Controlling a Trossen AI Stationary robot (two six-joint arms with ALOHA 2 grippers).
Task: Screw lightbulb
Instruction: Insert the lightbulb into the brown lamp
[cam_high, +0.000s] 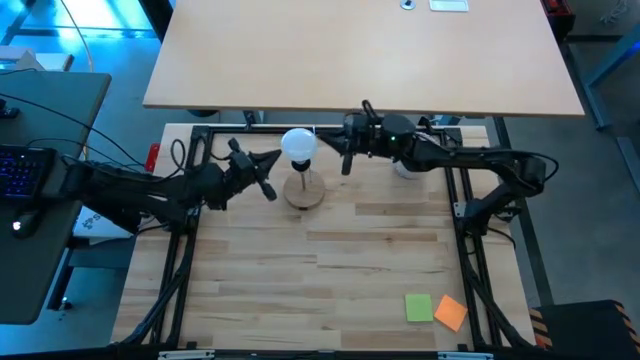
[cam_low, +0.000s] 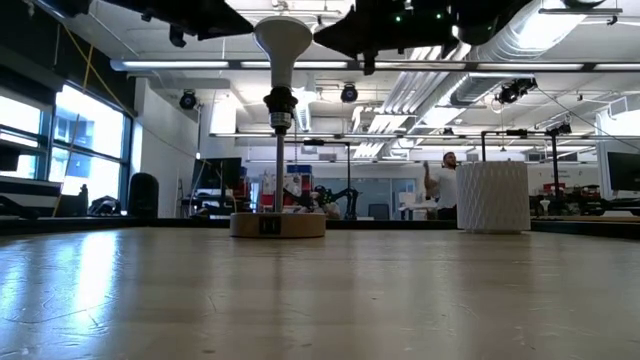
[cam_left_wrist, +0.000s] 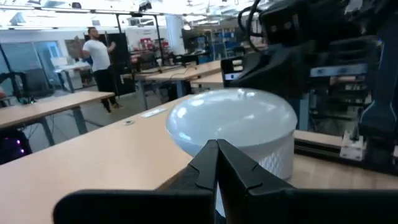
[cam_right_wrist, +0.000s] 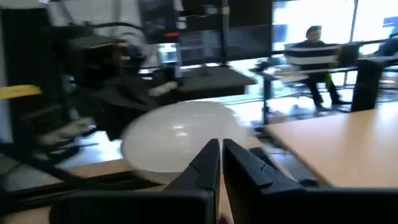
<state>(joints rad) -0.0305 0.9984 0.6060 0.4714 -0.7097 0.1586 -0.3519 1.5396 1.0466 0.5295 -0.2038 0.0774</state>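
The lightbulb (cam_high: 298, 144) sits upright in the black socket of the wooden stand (cam_high: 305, 191), globe up and long axis vertical, toward twelve o'clock on the table (cam_high: 330, 280). The left claw (cam_high: 268, 176) hangs at the bulb's eight o'clock and the right claw (cam_high: 347, 152) at its three o'clock. Both claws are pinched closed and hold nothing. The right seems slightly nearer the globe. The white cup (cam_high: 405, 166) stands beneath the right arm.
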